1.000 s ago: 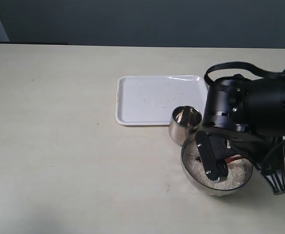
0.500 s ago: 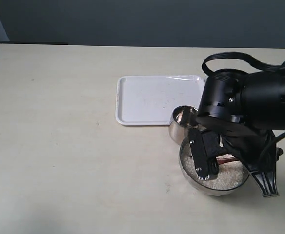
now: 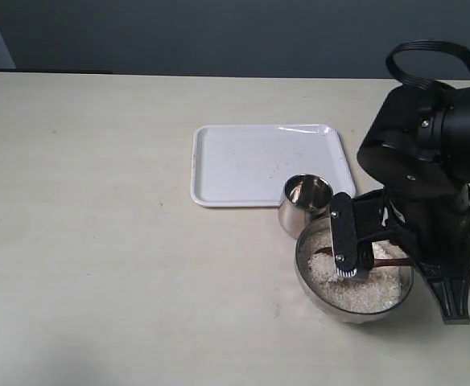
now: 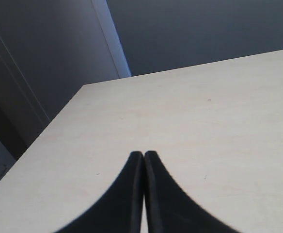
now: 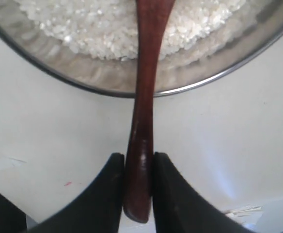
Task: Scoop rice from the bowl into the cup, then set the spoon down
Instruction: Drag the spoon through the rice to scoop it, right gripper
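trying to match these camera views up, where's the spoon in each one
Exterior view: spoon lower right, over the bowl.
Left wrist view: not in it.
Right wrist view: spoon at centre, handle clamped between the jaws.
Shared landmark: the steel bowl, in the exterior and right wrist views.

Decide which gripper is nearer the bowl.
Right. The right gripper, shut on the spoon, is at the rim of the bowl. The left gripper is shut over the table, with the bowl out of its view.
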